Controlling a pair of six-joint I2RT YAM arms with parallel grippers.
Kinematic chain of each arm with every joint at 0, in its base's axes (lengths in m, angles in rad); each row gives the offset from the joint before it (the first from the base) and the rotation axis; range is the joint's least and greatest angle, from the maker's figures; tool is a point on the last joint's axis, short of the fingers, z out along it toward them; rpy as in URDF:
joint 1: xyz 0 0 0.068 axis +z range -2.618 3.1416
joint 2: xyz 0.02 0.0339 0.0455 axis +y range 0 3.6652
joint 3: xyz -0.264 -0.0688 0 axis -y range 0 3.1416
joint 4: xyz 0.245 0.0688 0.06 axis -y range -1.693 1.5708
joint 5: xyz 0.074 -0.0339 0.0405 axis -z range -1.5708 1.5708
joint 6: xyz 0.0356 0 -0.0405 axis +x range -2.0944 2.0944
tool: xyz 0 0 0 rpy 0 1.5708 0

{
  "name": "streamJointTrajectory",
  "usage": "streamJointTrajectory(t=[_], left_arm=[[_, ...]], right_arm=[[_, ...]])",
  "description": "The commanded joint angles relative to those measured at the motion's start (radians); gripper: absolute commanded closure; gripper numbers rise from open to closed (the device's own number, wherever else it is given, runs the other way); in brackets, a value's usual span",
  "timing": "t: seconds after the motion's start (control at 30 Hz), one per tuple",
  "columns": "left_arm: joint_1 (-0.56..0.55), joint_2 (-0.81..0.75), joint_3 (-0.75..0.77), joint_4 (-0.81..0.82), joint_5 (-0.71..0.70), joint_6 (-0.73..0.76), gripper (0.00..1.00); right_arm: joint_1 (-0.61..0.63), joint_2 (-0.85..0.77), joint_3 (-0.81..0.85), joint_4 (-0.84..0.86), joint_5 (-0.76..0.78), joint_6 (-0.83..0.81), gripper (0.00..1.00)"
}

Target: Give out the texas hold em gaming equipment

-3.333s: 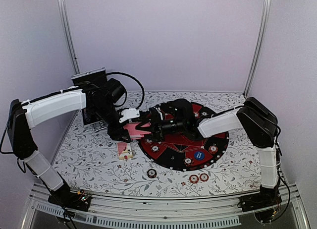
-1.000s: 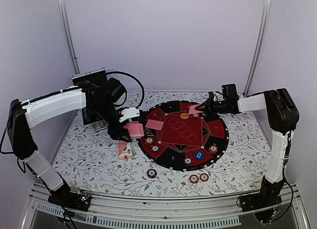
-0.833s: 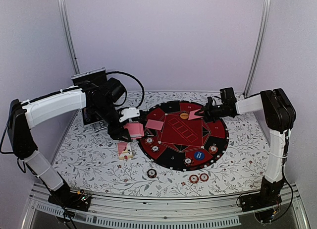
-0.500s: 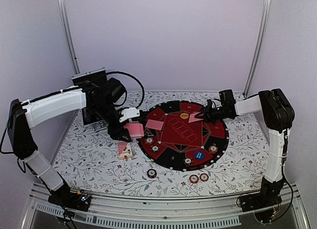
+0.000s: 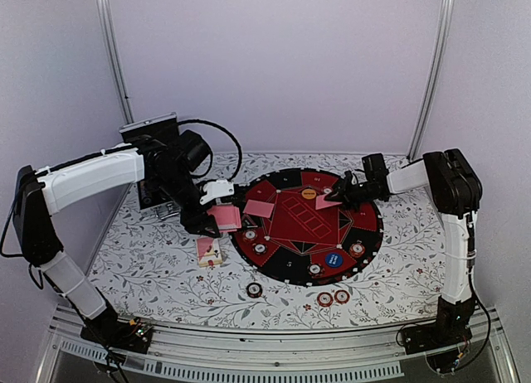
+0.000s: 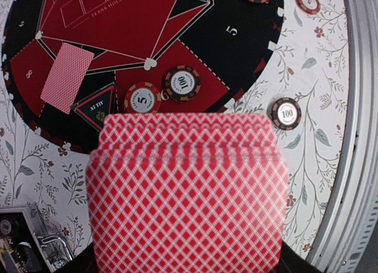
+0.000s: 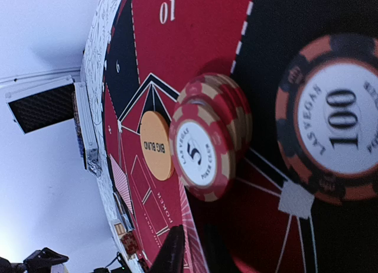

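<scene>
- Pale lilac walls close in a tablecloth printed with grey sprigs. A round black-and-red mat lies flat at its centre, and a black, silver-edged case stands off the mat at 10 o'clock.
- At the mat's 9 o'clock rim is the deck, slightly fanned. Its pink diamond-lattice backs fill the lower half of my left wrist view.
- A single card lies face down on the mat at 10 o'clock. A card box rests on the cloth just off the rim at 8 o'clock.
- My left claw is clamped tight on the deck. The white forearm runs level from the left wall side across to the mat.
- My right claw sits low over the mat at 1 o'clock, with the arm folded sharply at the elbow.
- A second card is at its tip. That claw is parted only slightly, but I cannot tell whether it pinches the card.
- The orange disc, smooth and lettered BIG BLIND, lies at 12 o'clock. The blue disc lies at 5 o'clock.
- The chips are round with striped edges. A red-and-white stack marked 5 sits just beside a brown 100 chip.
- Other chips dot the mat's near rim, and three loose chips lie on the cloth past 6 o'clock.
</scene>
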Motion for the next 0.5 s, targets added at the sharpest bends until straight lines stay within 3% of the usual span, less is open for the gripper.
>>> streamJointTrajectory(t=[0.0, 0.13, 0.33, 0.47], left_arm=[[0.006, 0.003, 0.03, -0.005, 0.015, -0.003, 1.0], [0.007, 0.003, 0.027, -0.005, 0.014, -0.003, 1.0], [0.007, 0.005, 0.028, -0.005, 0.022, -0.006, 1.0], [0.005, 0.007, 0.031, -0.007, 0.026, -0.007, 1.0]], right_arm=[[0.0, 0.04, 0.058, -0.048, 0.038, -0.029, 0.78], [-0.001, 0.035, 0.061, -0.089, 0.056, -0.044, 0.64], [-0.001, -0.007, 0.022, -0.105, 0.066, -0.061, 0.6], [-0.005, -0.036, -0.012, -0.123, 0.075, -0.083, 0.52]])
